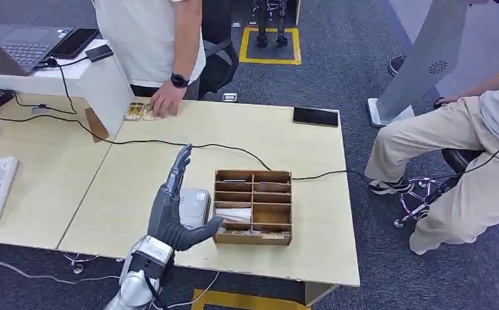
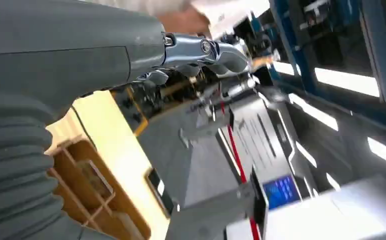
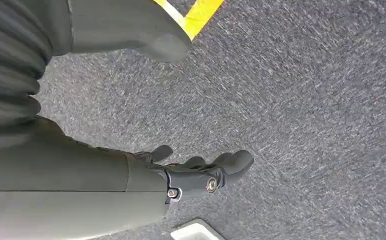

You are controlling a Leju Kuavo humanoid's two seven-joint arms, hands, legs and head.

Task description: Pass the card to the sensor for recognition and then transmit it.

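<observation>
While your left hand (image 1: 177,210) hovers empty with fingers spread over the pale wooden tabletop (image 1: 137,187), your right hand (image 3: 201,175) hangs empty, fingers loosely apart.

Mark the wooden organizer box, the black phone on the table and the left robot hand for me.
wooden organizer box (image 1: 253,240): head view, near wall.
black phone (image 1: 315,117): head view, middle of its screen.
left robot hand (image 1: 171,212): head view, its palm, raised open over the table.

Light wood table (image 1: 286,139) on dark grey carpet (image 1: 344,58). Yellow floor marking (image 1: 269,59) behind table. White partition (image 1: 101,87) at desk corner. Office chair (image 1: 218,61) behind table. Bright ceiling light strips (image 2: 348,80).
</observation>
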